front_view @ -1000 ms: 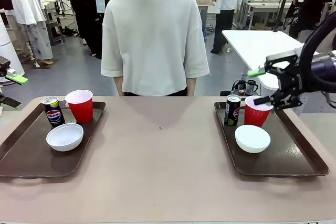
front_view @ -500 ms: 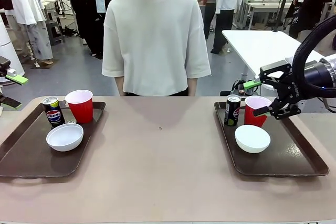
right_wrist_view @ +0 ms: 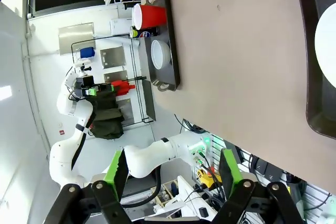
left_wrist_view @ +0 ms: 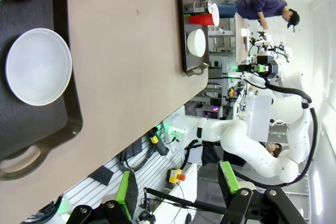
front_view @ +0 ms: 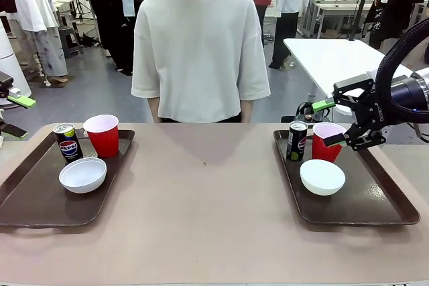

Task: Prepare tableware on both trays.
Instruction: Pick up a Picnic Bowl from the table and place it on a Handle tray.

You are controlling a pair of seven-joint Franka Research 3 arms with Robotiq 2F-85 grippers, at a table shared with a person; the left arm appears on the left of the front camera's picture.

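Right tool (front_view: 330,123), fingers spread, hangs high above table.

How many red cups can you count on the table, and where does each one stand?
2. One red cup stands at the far end of the left tray, beside a can. The other red cup stands at the far end of the right tray.
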